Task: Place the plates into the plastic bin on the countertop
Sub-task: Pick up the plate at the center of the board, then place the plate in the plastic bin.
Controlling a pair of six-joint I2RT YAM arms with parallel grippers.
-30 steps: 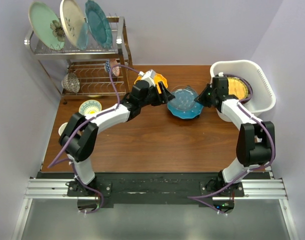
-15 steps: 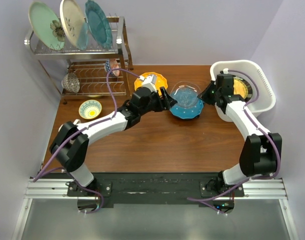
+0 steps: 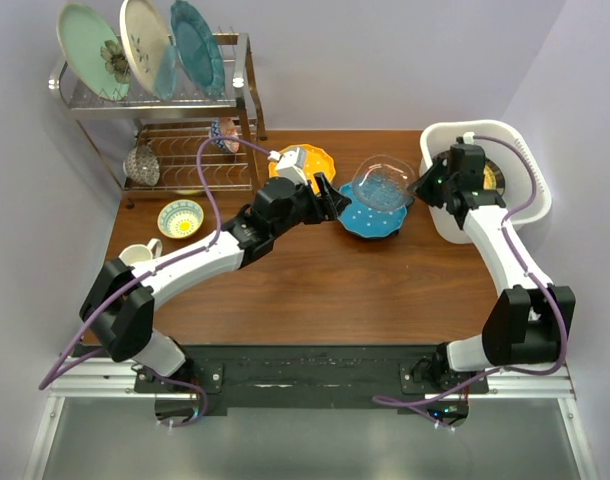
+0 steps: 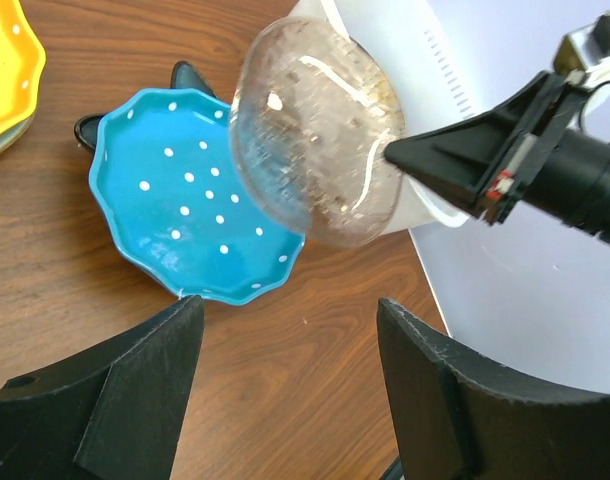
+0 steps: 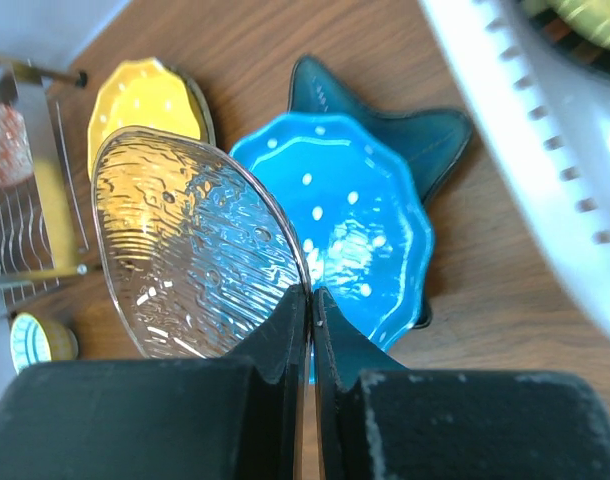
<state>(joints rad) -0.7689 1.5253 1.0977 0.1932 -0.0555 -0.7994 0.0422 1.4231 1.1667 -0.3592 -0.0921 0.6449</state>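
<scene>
Beside plastic bin (image 3: pixel 533 190): pinching clear plate (image 4: pixel 315 145) by rim in right gripper (image 5: pixel 311 300), tilted to pass bin wall; left gripper (image 4: pixel 285 330) wide-jawed beside blue plate (image 4: pixel 185 190), likely next.

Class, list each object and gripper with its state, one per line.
Clear plate, lifted, tilted, gripped by rim.
Blue dotted plate, flat on a dark star plate.
Yellow scalloped plate, lying flat.
Plastic bin, partly filled.
Left gripper, open, empty.
Right gripper, shut on clear plate.
</scene>
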